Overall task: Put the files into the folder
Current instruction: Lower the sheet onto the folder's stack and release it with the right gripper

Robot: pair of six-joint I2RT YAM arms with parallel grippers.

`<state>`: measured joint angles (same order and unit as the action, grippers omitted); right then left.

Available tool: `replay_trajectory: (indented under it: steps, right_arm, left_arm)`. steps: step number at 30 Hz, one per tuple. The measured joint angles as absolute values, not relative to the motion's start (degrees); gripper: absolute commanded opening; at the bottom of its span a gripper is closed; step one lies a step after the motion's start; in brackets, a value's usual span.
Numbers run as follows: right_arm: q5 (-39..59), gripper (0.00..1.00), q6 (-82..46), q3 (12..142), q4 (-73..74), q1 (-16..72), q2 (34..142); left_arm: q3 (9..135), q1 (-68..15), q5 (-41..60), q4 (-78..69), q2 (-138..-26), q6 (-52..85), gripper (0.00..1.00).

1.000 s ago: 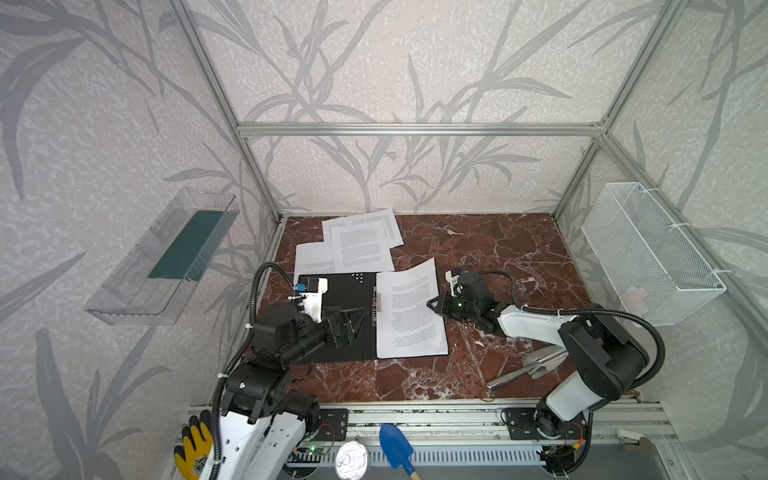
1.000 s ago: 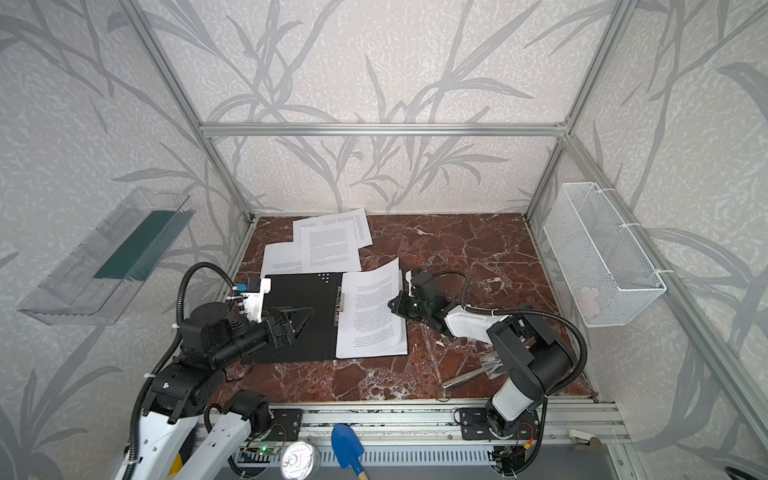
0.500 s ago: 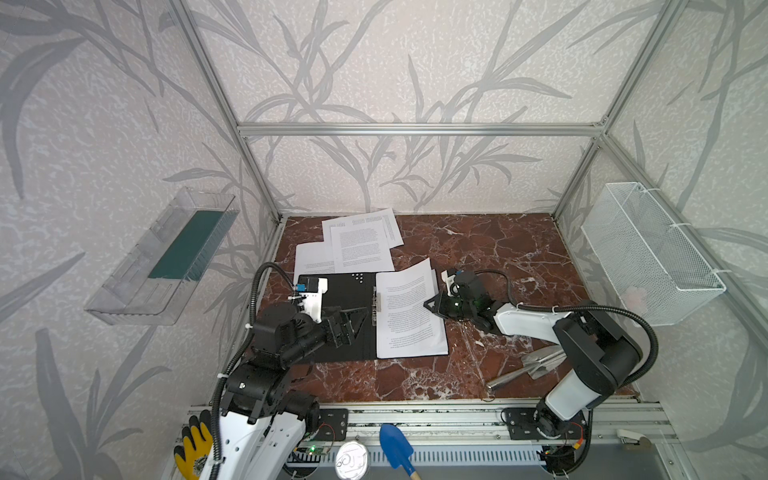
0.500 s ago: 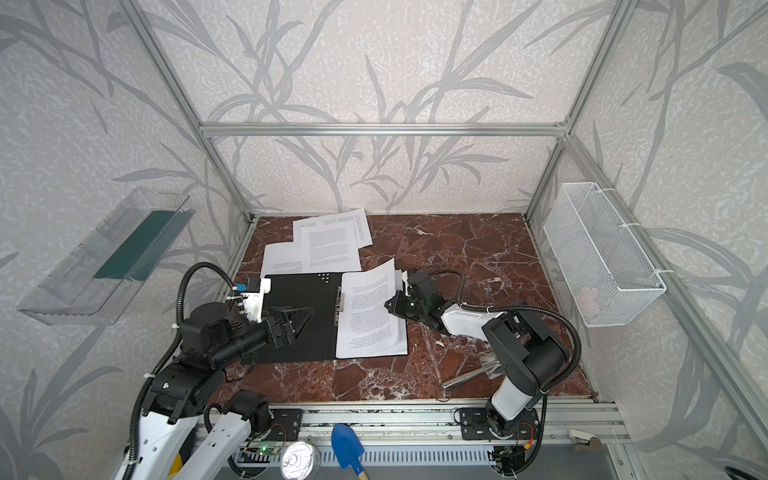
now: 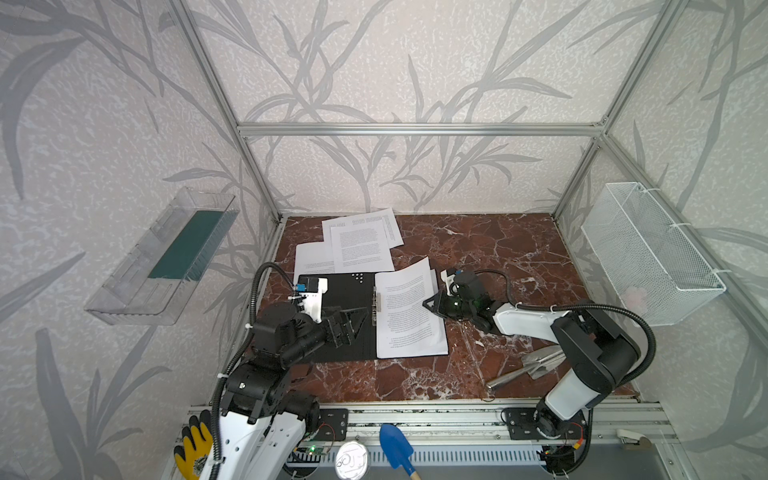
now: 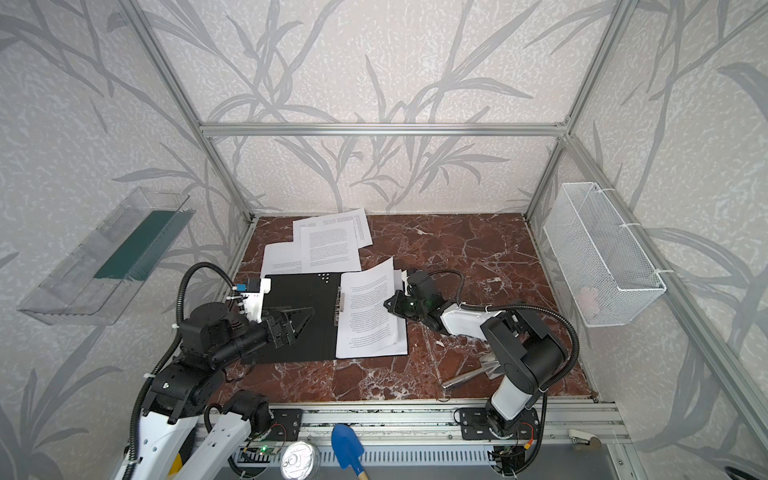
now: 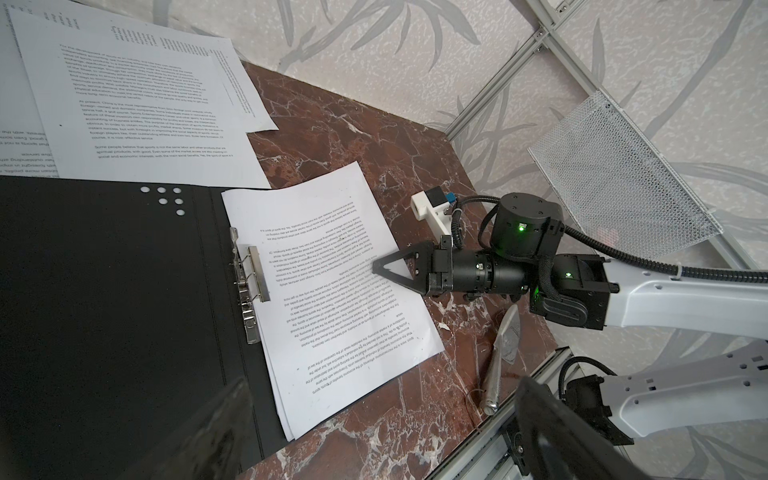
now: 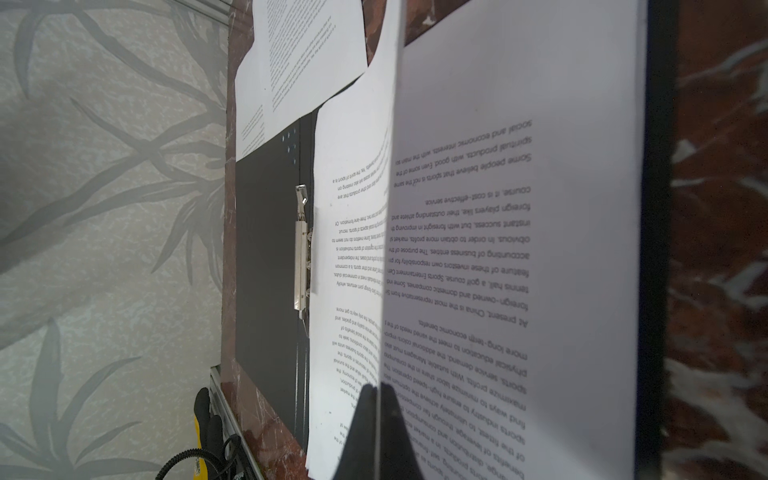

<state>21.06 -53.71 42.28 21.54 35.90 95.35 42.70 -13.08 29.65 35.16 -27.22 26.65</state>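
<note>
Progress shows at the right end effector (image 5: 427,304): pinched shut on the top white printed paper sheet (image 5: 405,316), it has moved that edge slightly leftward over the open black-lined folder (image 5: 345,289) toward its metal clip (image 5: 377,302). Left end effector (image 5: 353,321) hangs wide open; loose sheets (image 5: 360,249) wait behind.

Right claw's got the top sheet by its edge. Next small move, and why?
Probably lower the right claw so the top sheet settles flat on the stack in the folder. The claw is shut on the sheet's lifted outer edge, while its inner edge reaches the metal clip. Other loose sheets wait behind the folder.
</note>
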Motion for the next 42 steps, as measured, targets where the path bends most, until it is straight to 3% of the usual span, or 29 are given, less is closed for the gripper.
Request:
replay_trajectory:
  steps: [30,42]
  right_arm:
    - [21.0,0.00,-57.0,41.3,25.5,36.9,95.9]
    - [21.0,0.12,-57.2,40.9,25.6,36.9,95.9]
  left_arm:
    - [42.7,-13.2,29.6,35.2,-27.1,26.7,0.99]
    - [42.7,-13.2,29.6,35.2,-27.1,26.7,0.99]
